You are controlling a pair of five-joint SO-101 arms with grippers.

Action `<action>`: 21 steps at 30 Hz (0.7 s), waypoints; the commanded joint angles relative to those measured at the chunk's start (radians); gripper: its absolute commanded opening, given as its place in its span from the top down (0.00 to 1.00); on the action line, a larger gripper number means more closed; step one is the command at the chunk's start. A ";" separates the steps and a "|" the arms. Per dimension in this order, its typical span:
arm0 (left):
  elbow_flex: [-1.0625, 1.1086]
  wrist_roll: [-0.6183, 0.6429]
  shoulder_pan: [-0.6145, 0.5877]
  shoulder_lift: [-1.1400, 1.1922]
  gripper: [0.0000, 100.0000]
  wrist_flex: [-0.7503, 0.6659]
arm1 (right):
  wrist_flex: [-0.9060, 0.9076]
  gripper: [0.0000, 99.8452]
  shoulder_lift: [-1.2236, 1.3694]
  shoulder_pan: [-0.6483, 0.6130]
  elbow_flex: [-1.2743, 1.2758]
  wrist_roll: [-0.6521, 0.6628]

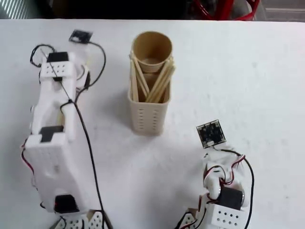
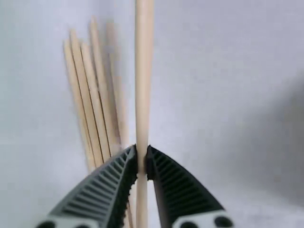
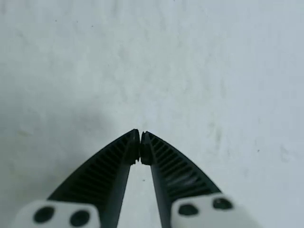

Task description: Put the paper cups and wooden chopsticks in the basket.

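A cream slotted basket (image 1: 148, 117) stands mid-table and holds a paper cup (image 1: 151, 47) and several wooden chopsticks (image 1: 159, 86) leaning inside it. The left arm (image 1: 52, 105) stretches along the table's left side. Its gripper (image 2: 141, 159) is shut on one wooden chopstick (image 2: 144, 71), which runs straight out past the fingertips. Several loose chopsticks (image 2: 92, 95) lie on the white table just beyond and beside it. The right arm (image 1: 221, 191) sits folded at the front right, with its gripper (image 3: 140, 142) shut on nothing over bare table.
Black cables (image 1: 88, 143) trail from the left arm across the table toward the front edge. A small black module (image 1: 80, 36) lies at the back left. A red frame (image 1: 224, 9) stands beyond the table's far edge.
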 commanded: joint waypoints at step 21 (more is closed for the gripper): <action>-0.270 0.138 0.467 -0.691 0.98 -0.063 | -0.001 0.98 -0.013 -0.005 0.009 0.000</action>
